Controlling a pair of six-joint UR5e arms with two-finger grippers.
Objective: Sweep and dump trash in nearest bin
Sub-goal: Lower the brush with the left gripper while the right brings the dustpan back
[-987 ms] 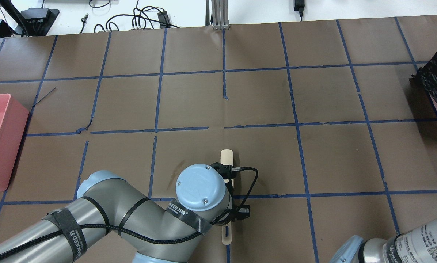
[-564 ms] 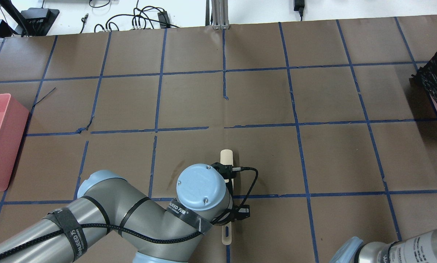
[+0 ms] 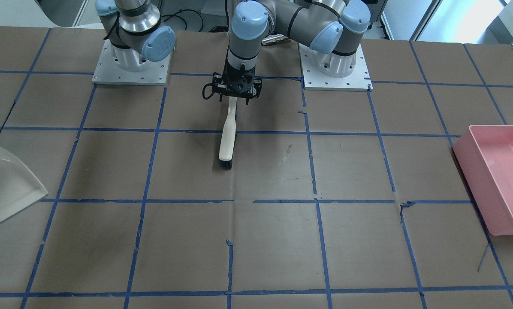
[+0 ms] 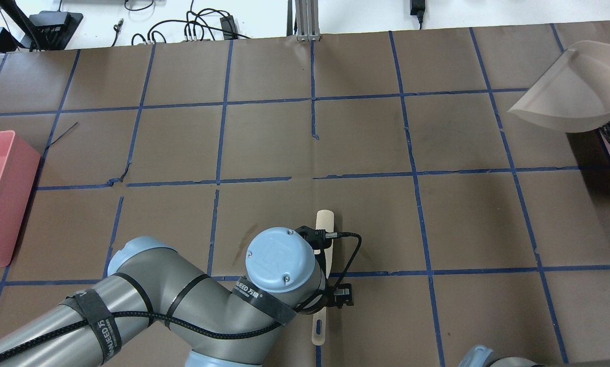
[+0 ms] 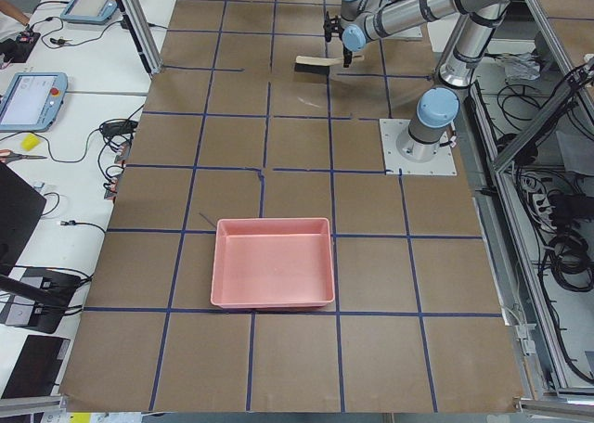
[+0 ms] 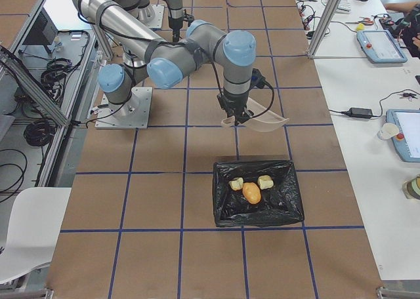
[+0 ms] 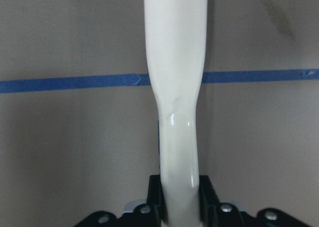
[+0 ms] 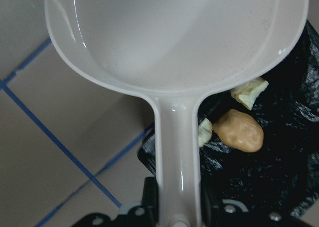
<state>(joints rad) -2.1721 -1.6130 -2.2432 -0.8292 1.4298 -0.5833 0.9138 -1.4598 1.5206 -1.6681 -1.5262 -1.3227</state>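
1. left gripper (image 7: 179, 189): I am releasing the brush (image 3: 226, 137) handle.
2. right gripper (image 8: 177, 207): apparently clamping the dustpan (image 8: 174, 38) handle, view cropped.
3. trash (image 6: 251, 191): lying in black-lined bin (image 6: 226, 210); I am advising a level withdrawal, clear of liner.

A robotics lab: tape-gridded table (image 3: 261, 240), teach pendants (image 6: 378, 46), loose cables (image 5: 564, 256), bolted-down arm bases (image 3: 153, 74).
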